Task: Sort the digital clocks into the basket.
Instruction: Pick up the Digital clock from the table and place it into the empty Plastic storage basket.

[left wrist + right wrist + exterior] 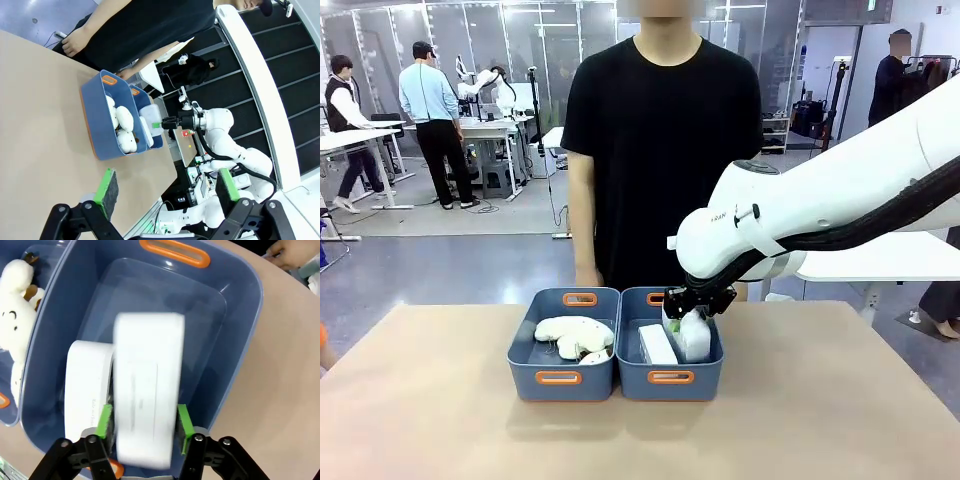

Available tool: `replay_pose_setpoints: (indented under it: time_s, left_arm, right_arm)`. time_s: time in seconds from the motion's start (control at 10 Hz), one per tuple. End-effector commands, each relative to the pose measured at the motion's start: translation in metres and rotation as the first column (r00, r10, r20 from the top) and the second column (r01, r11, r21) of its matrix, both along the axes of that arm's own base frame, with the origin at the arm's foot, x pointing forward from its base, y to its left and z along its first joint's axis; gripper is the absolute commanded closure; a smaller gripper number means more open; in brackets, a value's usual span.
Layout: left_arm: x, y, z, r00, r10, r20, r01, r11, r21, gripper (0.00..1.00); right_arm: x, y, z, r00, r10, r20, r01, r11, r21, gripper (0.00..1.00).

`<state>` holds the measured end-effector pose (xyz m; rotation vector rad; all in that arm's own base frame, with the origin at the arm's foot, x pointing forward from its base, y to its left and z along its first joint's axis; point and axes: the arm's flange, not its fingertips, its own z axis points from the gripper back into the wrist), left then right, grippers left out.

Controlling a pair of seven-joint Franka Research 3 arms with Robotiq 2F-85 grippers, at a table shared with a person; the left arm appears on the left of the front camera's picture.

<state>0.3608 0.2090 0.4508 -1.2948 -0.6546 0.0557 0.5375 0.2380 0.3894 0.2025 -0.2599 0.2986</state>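
Release is the step in hand, judged from the right wrist view: the right gripper [144, 427] hangs over the blue rectangular plastic basket [240, 335] with its green pads [183, 423] just beside the flanks of a white rounded plastic digital clock [147, 405], which looks blurred; whether the pads pinch it or have just let go cannot be told. To do this well, the jaws should spread fully and the arm lift straight up, so that no pad drags the block back out or knocks the second white digital clock [87, 390], which already lies in the same basket, touching or just beside the first. In the front view this basket [670, 378] is the right one of two touching bins, with orange-rimmed handle slots; the neighbouring blue plastic bin [560, 378] holds fluffy white plush toys [575, 337]. The clock between the pads shows a plain smooth white face with faint markings, no screen visible. The left gripper [165, 190] stands spread wide and empty, well apart from the bins.
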Motion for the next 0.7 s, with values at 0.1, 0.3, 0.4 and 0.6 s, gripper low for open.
replay_pose_setpoints:
  time_s: [0.1,0.3,0.4,0.6]
  left_arm:
    - [-0.001,0.000,0.003,1.000,-0.002,-0.002,0.002,1.000,-0.002,0.00]
    - [-0.001,0.000,0.003,1.000,-0.002,-0.002,0.002,1.000,-0.002,0.00]
    - [-0.001,0.000,0.003,1.000,-0.002,-0.002,0.002,1.000,-0.002,0.00]
    - [-0.001,0.000,0.003,1.000,-0.002,-0.002,0.002,1.000,-0.002,0.00]
  right_arm:
    - [0.000,0.007,0.006,1.000,-0.027,-0.009,0.027,1.000,-0.015,0.03]
    - [-0.004,0.004,0.011,1.000,-0.026,-0.001,0.026,1.000,-0.007,0.00]
    - [-0.007,-0.001,0.015,1.000,-0.028,0.012,0.027,1.000,0.002,0.00]
    - [-0.003,0.002,0.009,1.000,0.003,0.009,-0.003,1.000,0.002,0.00]
